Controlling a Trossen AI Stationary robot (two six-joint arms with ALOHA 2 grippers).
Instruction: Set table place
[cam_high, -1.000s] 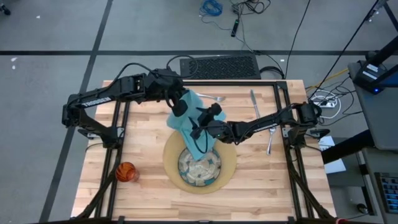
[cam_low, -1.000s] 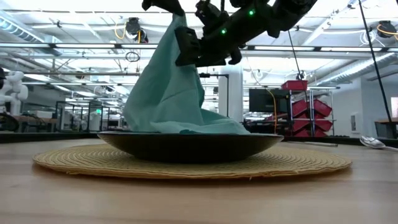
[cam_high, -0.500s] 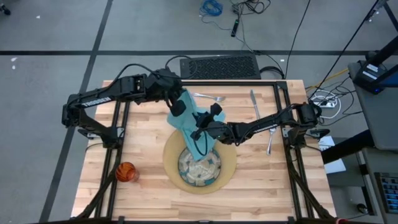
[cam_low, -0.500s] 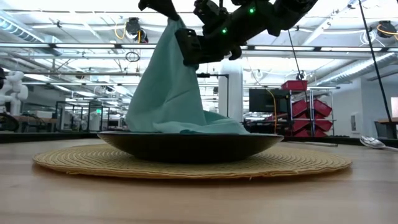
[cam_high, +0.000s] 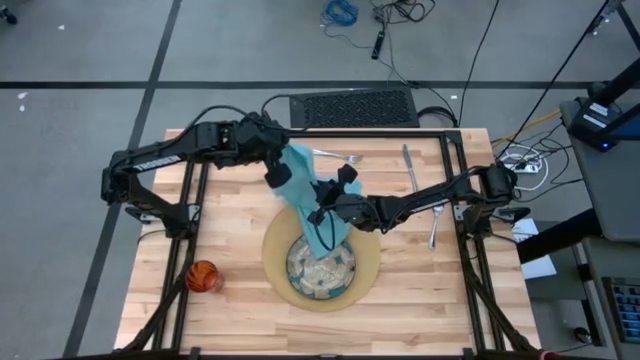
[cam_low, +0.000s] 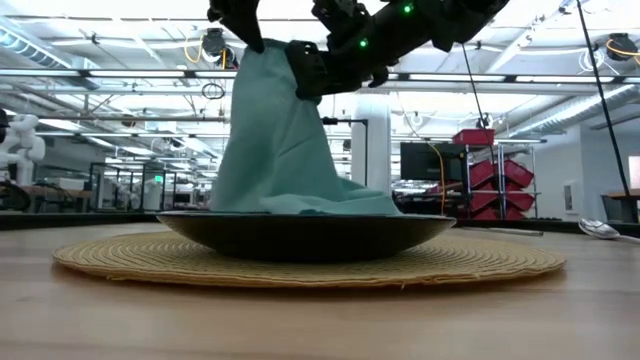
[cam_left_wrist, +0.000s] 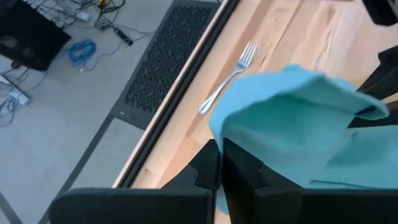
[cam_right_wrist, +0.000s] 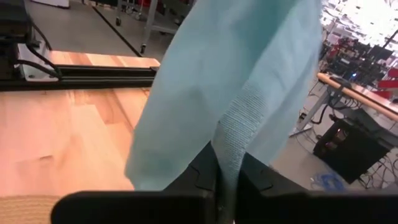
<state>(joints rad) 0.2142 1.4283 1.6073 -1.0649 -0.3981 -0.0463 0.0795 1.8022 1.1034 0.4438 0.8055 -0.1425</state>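
A light-blue napkin (cam_high: 307, 190) is being held up above the middle of the desk (cam_high: 230, 300) by both pincers at once. The left pincer (cam_high: 279, 172), seen in the upper middle of the high view, is being kept clamped on one raised edge of the cloth, and the right pincer (cam_high: 322, 208), just below and to the right of it, is being pinched shut on another fold. In the low view the napkin (cam_low: 283, 140) is being draped downward with its lower end touching the dark plate (cam_low: 300, 235), which is sitting on the round tan mat (cam_low: 480, 265). A fork (cam_high: 335, 157) is lying near the desk's upper edge, a knife (cam_high: 409, 167) and a spoon (cam_high: 435, 227) are lying toward the right, and an orange cup (cam_high: 203, 276) is standing at the lower left.
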